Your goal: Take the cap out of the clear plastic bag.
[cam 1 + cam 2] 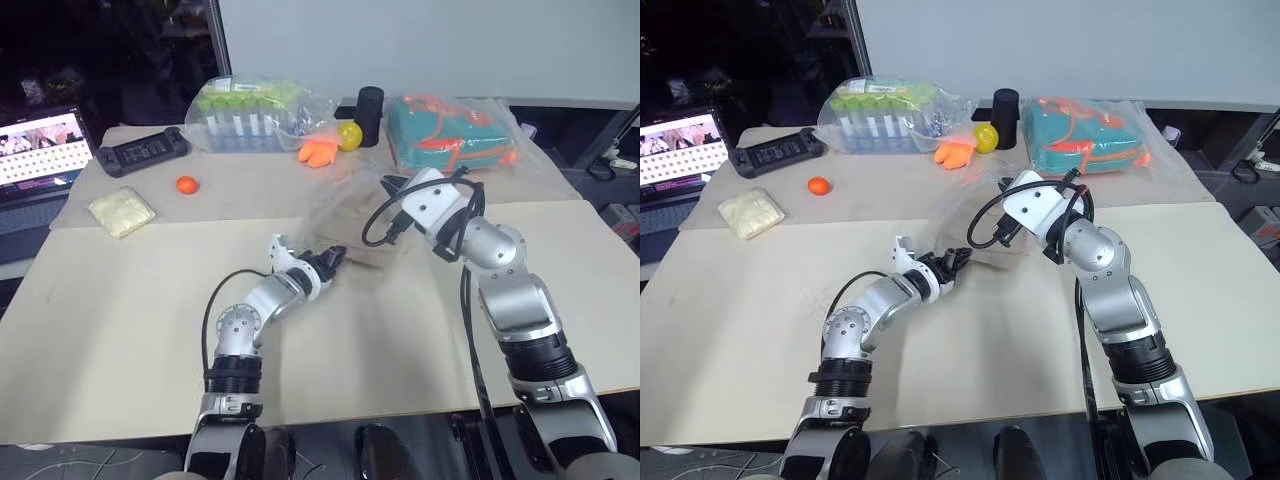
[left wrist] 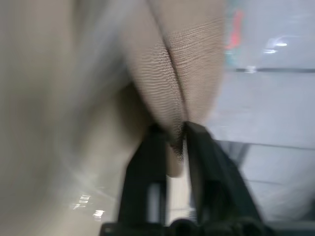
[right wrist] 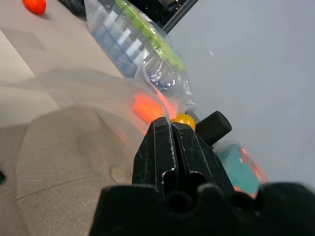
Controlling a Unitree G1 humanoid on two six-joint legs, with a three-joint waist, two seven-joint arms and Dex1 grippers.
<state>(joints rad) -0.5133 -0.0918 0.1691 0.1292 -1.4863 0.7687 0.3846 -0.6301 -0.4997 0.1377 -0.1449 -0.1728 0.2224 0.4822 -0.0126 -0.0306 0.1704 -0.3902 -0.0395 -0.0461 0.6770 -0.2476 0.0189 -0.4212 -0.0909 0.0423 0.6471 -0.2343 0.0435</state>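
My left gripper [image 2: 171, 147] pinches the cap [image 2: 182, 64]; my right gripper [image 3: 171, 129] pinches the clear plastic bag [image 3: 98, 86]. I should pull slowly apart.

Lab: bagged test tubes [image 1: 245, 112], laptop [image 1: 40, 148] on table [image 1: 130, 330].

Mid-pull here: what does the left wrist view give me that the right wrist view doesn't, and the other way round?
Left wrist: the left pincer shut on a fold of the cap. Right wrist: the right pincer shut on the clear plastic bag, with the cap's crown below it, plus the bag of tubes, orange ball, yellow ball and black cylinder. Both: tan cap fabric and the teal item.
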